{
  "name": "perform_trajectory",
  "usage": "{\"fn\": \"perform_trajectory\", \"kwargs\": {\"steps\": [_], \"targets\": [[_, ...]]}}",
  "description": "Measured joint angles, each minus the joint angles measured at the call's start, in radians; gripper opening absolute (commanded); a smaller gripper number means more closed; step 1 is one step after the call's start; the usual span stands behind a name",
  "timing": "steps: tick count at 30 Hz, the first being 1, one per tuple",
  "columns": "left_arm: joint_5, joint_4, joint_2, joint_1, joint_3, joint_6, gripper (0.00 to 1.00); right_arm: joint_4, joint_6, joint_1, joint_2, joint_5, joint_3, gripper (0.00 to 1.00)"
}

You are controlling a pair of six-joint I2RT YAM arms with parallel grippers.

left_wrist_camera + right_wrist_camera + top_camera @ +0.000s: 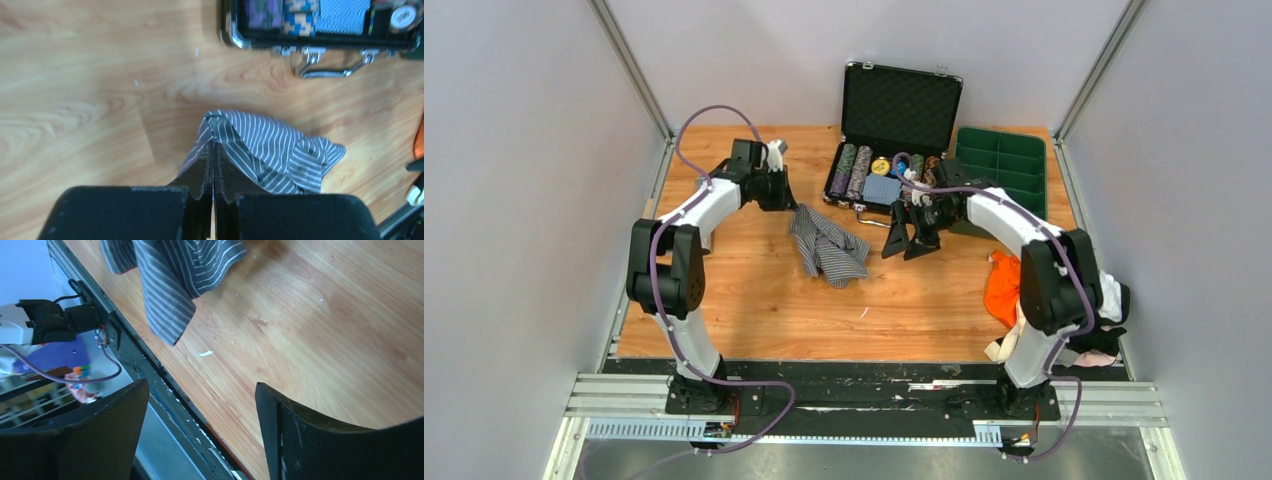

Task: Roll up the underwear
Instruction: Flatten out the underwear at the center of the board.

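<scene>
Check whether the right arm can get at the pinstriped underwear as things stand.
Probably yes. The right end effector is open and close to the pinstriped underwear, with only bare table between them. The left end effector, shut, sits at the cloth's opposite edge, out of the way.

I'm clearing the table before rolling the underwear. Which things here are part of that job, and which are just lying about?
Part of the job:
striped underwear
orange underwear
heap of more underwear at the table's right edge

Just lying about:
open case of poker chips
green tray
</scene>
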Motion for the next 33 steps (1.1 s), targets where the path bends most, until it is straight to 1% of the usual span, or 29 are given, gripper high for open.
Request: {"fn": "perform_trajectory", "kwargs": {"steps": [4, 7, 13, 16, 19, 26, 29, 32, 33], "targets": [[-0.011, -0.04, -0.037, -0.013, -0.042, 0.006, 0.0, 0.014, 0.048, 0.007, 0.144, -0.07, 0.031, 0.77], [-0.021, -0.05, -0.069, -0.013, -0.061, 0.008, 0.0, 0.018, 0.075, 0.014, 0.202, -0.142, 0.036, 0.73], [-0.036, -0.058, -0.118, -0.012, -0.079, 0.01, 0.0, 0.026, 0.096, 0.061, 0.228, -0.322, 0.024, 0.72], [-0.043, -0.057, -0.125, -0.012, -0.09, 0.01, 0.0, 0.039, 0.116, 0.092, 0.235, -0.378, 0.006, 0.71], [-0.05, -0.058, -0.133, -0.012, -0.107, 0.01, 0.0, 0.049, 0.143, 0.114, 0.254, -0.397, -0.002, 0.69], [-0.064, -0.058, -0.19, -0.012, -0.133, 0.01, 0.0, 0.098, 0.218, 0.13, 0.3, -0.398, -0.007, 0.59], [-0.071, -0.056, -0.219, -0.012, -0.146, 0.01, 0.0, 0.125, 0.249, 0.134, 0.317, -0.398, -0.005, 0.51], [-0.075, -0.056, -0.237, -0.012, -0.161, 0.01, 0.0, 0.146, 0.275, 0.138, 0.336, -0.399, 0.001, 0.47], [-0.077, -0.055, -0.24, -0.012, -0.165, 0.01, 0.0, 0.153, 0.285, 0.139, 0.342, -0.399, 0.003, 0.43]]}}
